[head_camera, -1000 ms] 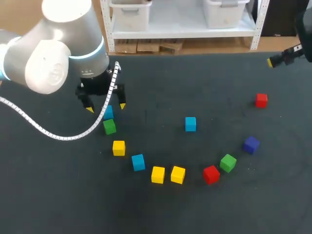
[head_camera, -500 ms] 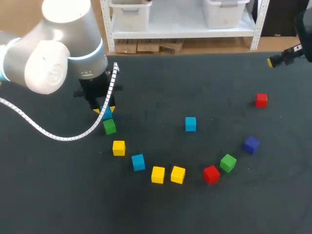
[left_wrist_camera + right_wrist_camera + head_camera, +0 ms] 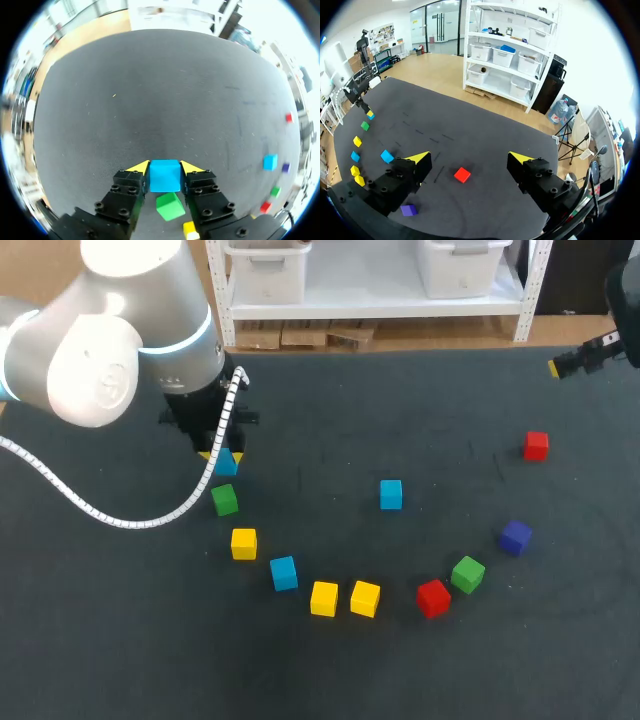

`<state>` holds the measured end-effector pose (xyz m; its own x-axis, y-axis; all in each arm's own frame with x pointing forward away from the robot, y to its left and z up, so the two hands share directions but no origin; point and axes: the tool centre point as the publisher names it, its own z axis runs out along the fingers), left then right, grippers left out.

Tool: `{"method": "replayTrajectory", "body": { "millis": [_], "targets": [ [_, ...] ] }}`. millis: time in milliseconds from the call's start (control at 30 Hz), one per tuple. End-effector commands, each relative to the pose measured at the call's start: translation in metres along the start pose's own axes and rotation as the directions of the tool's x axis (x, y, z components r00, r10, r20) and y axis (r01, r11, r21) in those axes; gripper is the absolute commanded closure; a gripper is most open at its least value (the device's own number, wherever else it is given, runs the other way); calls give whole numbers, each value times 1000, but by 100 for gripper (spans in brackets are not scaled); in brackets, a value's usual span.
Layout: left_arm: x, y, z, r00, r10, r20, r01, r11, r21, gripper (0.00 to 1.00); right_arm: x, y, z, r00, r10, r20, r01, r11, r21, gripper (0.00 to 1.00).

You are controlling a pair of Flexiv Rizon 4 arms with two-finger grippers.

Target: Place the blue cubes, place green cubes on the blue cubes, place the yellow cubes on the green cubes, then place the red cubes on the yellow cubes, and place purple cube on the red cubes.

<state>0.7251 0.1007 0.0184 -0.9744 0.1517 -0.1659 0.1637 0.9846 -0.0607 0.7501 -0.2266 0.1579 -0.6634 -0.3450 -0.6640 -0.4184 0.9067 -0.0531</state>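
Left wrist view: cube between jaws

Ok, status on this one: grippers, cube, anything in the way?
Left gripper shut on blue cube. Right gripper open, empty. Green cube close under left gripper, apart from blue cube.

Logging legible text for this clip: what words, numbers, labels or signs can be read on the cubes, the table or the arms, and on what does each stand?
None: there is no readable text to quote in these views.
The blue cube gripped in the left hand has plain faces, as do the green cube near it, the red cube and the purple cube.
The table bears no print.
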Motion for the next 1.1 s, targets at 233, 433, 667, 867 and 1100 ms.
{"method": "replayTrajectory", "body": {
  "millis": [233, 433, 667, 867, 1100],
  "targets": [
    [4, -18, -38, 863, 504, 45, -506, 861, 51, 100, 2, 2, 1, 1000, 1, 8, -1, 1000, 10, 0],
    [1, -39, -58, 758, 647, 87, -653, 754, 76, 100, 2, 2, 1, 1000, 1, 8, -1, 1000, 10, 0],
    [-9, -58, -69, 769, 625, 136, -639, 754, 150, 100, 2, 2, 1, 1000, 1, 8, -1, 1000, 10, 0],
    [-9, -58, -69, 769, 625, 136, -639, 754, 150, 100, 2, 2, 1, 1000, 1, 8, -1, 1000, 10, 0],
    [-9, -58, -69, 769, 625, 136, -639, 754, 150, 100, 2, 2, 1, 1000, 1, 8, -1, 1000, 10, 0]
  ]
}}
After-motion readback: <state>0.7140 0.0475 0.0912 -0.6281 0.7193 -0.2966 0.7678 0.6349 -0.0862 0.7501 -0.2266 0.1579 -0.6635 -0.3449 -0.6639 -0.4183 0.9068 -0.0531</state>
